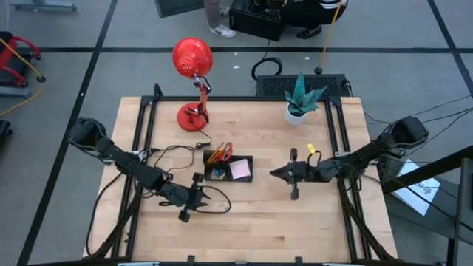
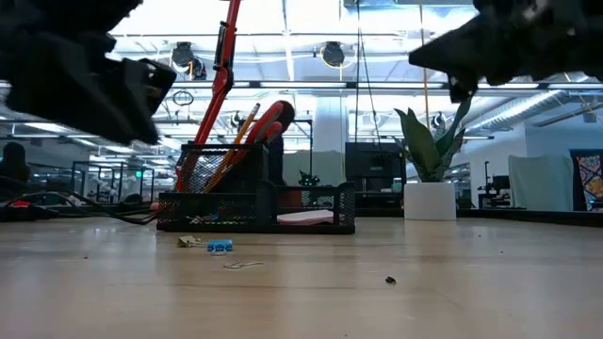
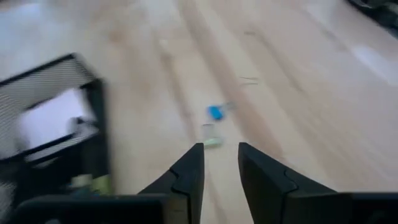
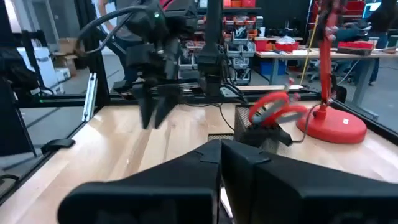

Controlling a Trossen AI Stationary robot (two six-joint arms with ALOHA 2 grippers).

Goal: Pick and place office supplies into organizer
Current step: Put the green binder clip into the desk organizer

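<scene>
The black organizer (image 1: 228, 168) stands mid-table. It holds orange pencils (image 2: 236, 141), red-handled scissors (image 4: 277, 109) and a pink sticky-note pad (image 1: 240, 170). On the table in front of it lie a blue clip (image 3: 215, 112), also visible in the low view (image 2: 220, 247), and a small pale piece (image 3: 211, 142). My left gripper (image 3: 217, 158) hangs open above the table near the organizer's near left corner, slanting down toward the clip, with nothing between its fingers. My right gripper (image 1: 275, 174) is shut and empty, level in the air to the organizer's right. A yellow piece (image 1: 310, 148) lies beside the right arm.
A red desk lamp (image 1: 194, 81) stands at the far left of the table and a potted plant (image 1: 301, 100) at the far right. A wire paper clip (image 2: 243, 266) and a dark speck (image 2: 390, 280) lie on the near boards. A cable (image 1: 174, 151) runs left of the organizer.
</scene>
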